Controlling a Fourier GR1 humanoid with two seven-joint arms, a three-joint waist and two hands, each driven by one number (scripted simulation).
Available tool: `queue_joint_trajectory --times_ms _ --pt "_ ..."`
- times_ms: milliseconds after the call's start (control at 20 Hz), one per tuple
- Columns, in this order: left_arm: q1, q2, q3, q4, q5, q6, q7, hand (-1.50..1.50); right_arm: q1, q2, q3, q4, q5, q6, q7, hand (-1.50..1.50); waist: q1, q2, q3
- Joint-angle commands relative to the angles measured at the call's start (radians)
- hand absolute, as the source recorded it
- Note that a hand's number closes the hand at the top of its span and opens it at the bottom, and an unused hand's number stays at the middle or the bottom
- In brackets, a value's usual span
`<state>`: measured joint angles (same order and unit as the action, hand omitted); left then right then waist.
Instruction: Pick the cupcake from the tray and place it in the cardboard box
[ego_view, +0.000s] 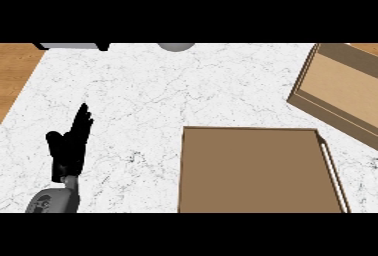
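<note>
My left hand (70, 145) rests open at the lower left of the marble counter, fingers straight and pointing up, holding nothing. A flat brown tray (255, 172) with a thin raised rim lies at the lower centre-right, and its surface shows nothing on it. The cardboard box (341, 90), tan with low walls, sits tilted at the upper right, partly cut off by the view's edge. No cupcake shows anywhere. My right hand is out of view.
A grey rounded object (176, 46) peeks in at the counter's far edge, and a dark object (72, 46) sits at the far left. Wooden floor (13, 75) borders the counter on the left.
</note>
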<state>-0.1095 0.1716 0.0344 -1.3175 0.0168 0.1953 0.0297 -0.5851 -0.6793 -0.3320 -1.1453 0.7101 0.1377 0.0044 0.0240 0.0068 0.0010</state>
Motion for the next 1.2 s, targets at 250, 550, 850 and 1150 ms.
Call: queue_joint_trajectory --times_ms 250,550,850,1150 --pt "-0.004 -0.016 -0.009 -0.006 -0.009 0.001 0.007 0.00 -0.169 -0.014 -0.030 0.558 0.086 -0.233 -0.199 1.50 0.022 0.009 0.002" --pt "-0.029 -0.022 0.009 0.089 -0.004 -0.016 -0.072 0.00 -0.263 -0.029 -0.099 0.744 0.012 -0.166 -0.287 -1.50 0.030 0.018 0.002" --pt "0.002 -0.023 -0.003 0.011 -0.006 -0.007 -0.024 0.00 -0.244 -0.054 -0.224 0.812 -0.125 -0.115 -0.517 -1.50 0.030 0.014 0.005" --pt "-0.010 -0.042 -0.011 0.054 -0.027 0.013 -0.048 0.00 -0.270 -0.102 -0.381 0.876 -0.302 0.066 -0.566 -1.50 0.004 0.012 0.004"
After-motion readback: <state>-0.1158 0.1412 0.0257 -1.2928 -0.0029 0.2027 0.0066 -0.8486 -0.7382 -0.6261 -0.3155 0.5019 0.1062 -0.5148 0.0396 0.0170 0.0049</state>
